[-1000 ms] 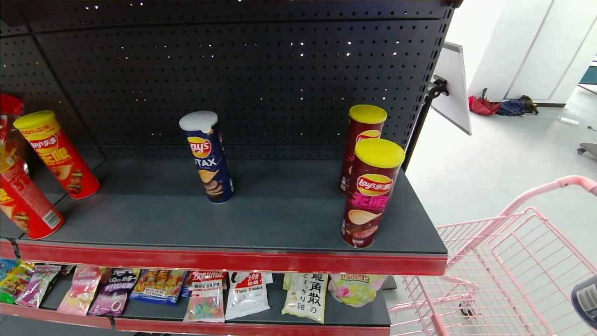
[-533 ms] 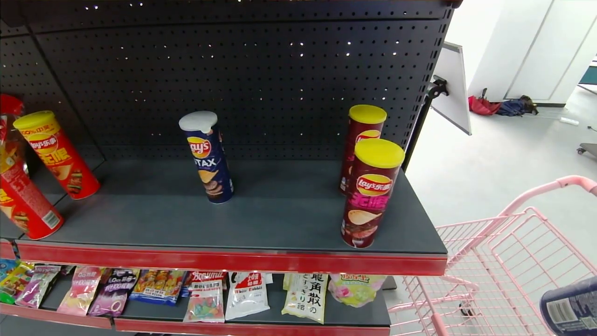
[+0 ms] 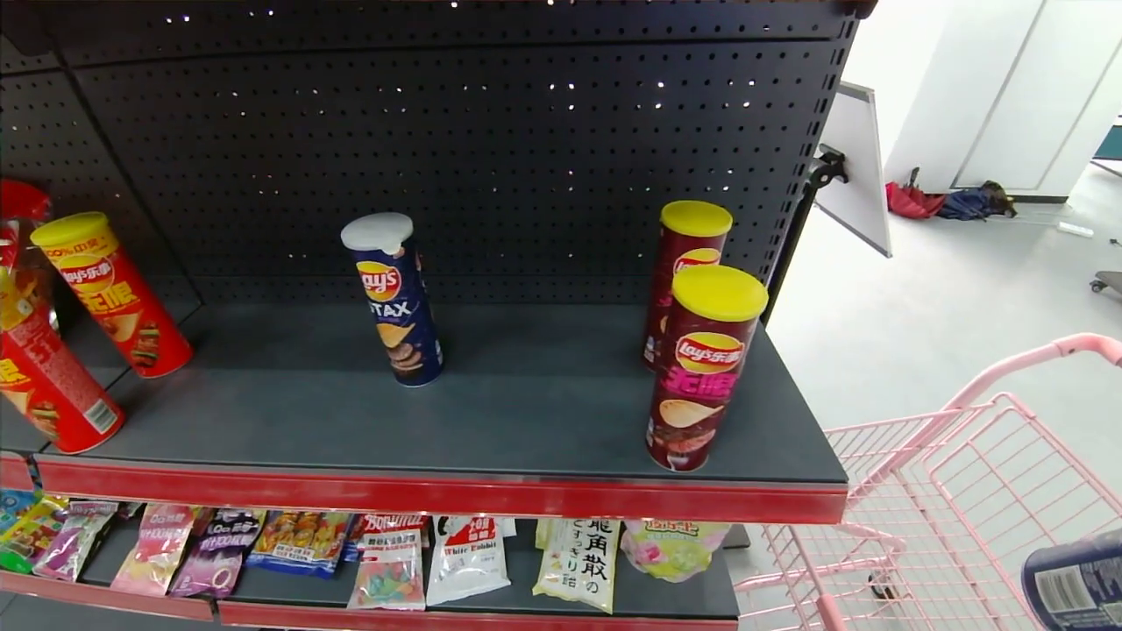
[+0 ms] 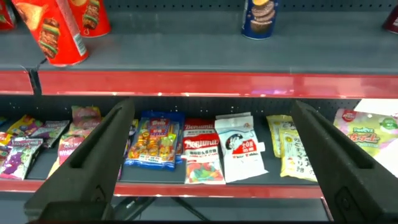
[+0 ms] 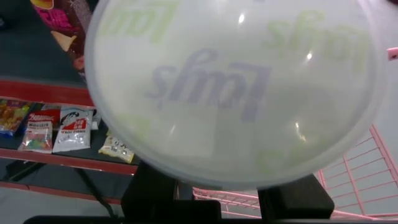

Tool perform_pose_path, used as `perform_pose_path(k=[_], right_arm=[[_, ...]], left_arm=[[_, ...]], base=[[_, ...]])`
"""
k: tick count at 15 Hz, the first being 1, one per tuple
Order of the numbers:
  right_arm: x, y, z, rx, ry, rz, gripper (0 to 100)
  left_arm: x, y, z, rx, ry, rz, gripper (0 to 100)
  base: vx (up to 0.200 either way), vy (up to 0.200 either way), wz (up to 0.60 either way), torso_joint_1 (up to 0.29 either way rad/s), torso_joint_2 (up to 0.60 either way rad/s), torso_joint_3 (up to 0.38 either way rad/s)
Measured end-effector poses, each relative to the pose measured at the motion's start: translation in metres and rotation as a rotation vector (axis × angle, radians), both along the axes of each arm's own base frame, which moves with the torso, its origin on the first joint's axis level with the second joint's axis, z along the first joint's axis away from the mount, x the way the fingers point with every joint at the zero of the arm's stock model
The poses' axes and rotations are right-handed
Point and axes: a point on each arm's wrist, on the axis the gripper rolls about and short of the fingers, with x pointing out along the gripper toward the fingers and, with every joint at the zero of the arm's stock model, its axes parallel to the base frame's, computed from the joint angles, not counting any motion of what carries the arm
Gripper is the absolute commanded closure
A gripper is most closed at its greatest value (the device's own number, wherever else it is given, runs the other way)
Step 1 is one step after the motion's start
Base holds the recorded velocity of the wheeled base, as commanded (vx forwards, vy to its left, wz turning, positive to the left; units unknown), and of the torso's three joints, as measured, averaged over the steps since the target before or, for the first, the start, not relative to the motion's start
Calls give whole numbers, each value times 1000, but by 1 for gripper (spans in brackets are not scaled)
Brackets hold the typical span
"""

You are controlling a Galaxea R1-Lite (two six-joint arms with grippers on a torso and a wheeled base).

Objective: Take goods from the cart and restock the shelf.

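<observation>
A dark blue chip can [image 3: 1075, 585] shows at the lower right corner of the head view, above the pink cart [image 3: 964, 491]. In the right wrist view its clear lid [image 5: 236, 87] faces the camera, and my right gripper [image 5: 227, 196] is shut on the can. The grey shelf [image 3: 526, 412] carries a matching blue can [image 3: 393, 302] near its middle and two maroon cans with yellow lids [image 3: 706, 368] at its right end. My left gripper [image 4: 211, 168] hangs open with nothing in it, in front of the red shelf edge [image 4: 186, 83] and the lower shelf.
Two red cans [image 3: 110, 294] stand at the shelf's left end. Snack bags [image 3: 465, 556] lie in a row on the lower shelf. A white board [image 3: 855, 166] hangs off the shelf's right post. Bare grey shelf lies between the blue can and the maroon cans.
The held blue can has come in from the right edge toward the left and shows more. The head camera has shifted slightly; the shelf goods have not moved.
</observation>
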Motion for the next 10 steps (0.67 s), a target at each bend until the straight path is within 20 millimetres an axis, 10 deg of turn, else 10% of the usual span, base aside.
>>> perform_pose_path(k=[10], right_arm=[[0,0,-1,0,1,2,100]], left_arm=[[0,0,0,0,0,-1,0]], base=[[0,200,0,1,3,1]])
